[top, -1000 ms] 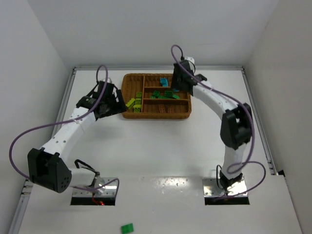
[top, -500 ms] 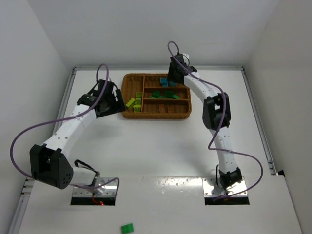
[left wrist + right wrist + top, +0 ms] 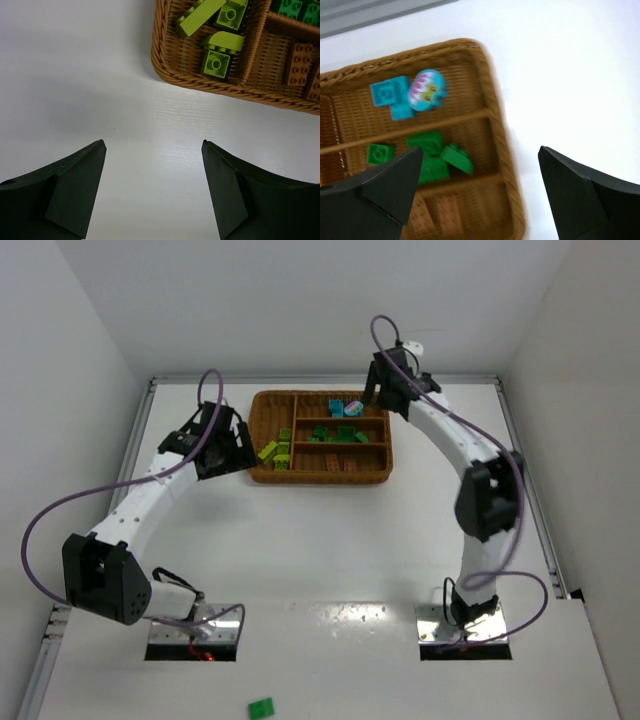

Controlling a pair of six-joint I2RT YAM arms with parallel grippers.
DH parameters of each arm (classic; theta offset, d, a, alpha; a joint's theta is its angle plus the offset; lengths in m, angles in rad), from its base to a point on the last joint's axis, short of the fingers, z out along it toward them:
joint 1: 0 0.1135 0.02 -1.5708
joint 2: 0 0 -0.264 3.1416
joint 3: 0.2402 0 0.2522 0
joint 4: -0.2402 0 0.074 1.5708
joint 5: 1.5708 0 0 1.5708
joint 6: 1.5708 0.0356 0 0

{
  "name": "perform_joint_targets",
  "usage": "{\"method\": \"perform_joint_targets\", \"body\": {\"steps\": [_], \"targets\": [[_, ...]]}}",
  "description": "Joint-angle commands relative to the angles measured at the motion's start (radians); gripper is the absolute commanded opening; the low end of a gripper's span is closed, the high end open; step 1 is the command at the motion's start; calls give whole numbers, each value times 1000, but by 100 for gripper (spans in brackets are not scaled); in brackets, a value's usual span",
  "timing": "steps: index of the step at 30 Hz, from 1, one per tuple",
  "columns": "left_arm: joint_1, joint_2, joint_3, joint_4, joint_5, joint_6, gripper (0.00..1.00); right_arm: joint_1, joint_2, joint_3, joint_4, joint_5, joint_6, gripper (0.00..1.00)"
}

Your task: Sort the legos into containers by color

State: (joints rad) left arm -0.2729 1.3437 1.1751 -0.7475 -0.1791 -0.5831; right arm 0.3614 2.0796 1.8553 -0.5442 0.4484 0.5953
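Above the far right corner of the wicker tray (image 3: 495, 100), the right tool (image 3: 481, 150) stands wide open and holds nothing. Likewise the left tool (image 3: 153, 145) is open and empty, over bare worktop (image 3: 75, 75) near the tray's corner section, which holds the lime green legos (image 3: 216, 62). The teal-blue legos (image 3: 385, 92) lie in the far section, the dark green legos (image 3: 427, 142) in the next. The orange-brown legos (image 3: 299, 62) lie in the near section. The right wrist view is blurred, so stud detail is unreadable there.

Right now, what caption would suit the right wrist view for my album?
Open right gripper over the wicker tray corner, teal bricks and green bricks lying in separate sections.
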Motion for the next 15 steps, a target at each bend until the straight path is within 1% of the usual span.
{"method": "perform_joint_targets", "body": {"steps": [1, 2, 3, 4, 6, 7, 9, 10, 12, 15], "targets": [[12, -5, 44, 25, 15, 12, 84, 11, -266, -243, -42, 217, 34, 99], [12, -5, 44, 25, 32, 12, 84, 11, -324, -310, -42, 239, 34, 99], [21, -5, 55, 25, 32, 12, 84, 11, -440, -371, -81, 260, 73, 99], [21, -5, 55, 37, 53, 22, 84, 11, -496, -480, -104, 286, 89, 99], [21, -5, 66, 46, 69, 22, 84, 11, -608, -589, -141, 286, 103, 99], [21, -5, 66, 46, 69, 22, 84, 11, -733, -696, -152, 286, 103, 99], [21, -5, 66, 56, 79, 32, 84, 11, -856, -784, -166, 228, 103, 99], [21, -5, 66, 66, 79, 32, 84, 1, -969, -853, -181, 187, 118, 99], [21, 8, 76, 66, 79, 42, 84, 1, -1068, -936, -194, 167, 135, 99], [21, 17, 77, 76, 79, 42, 84, 1, -1179, -990, -203, 124, 135, 99]]}}
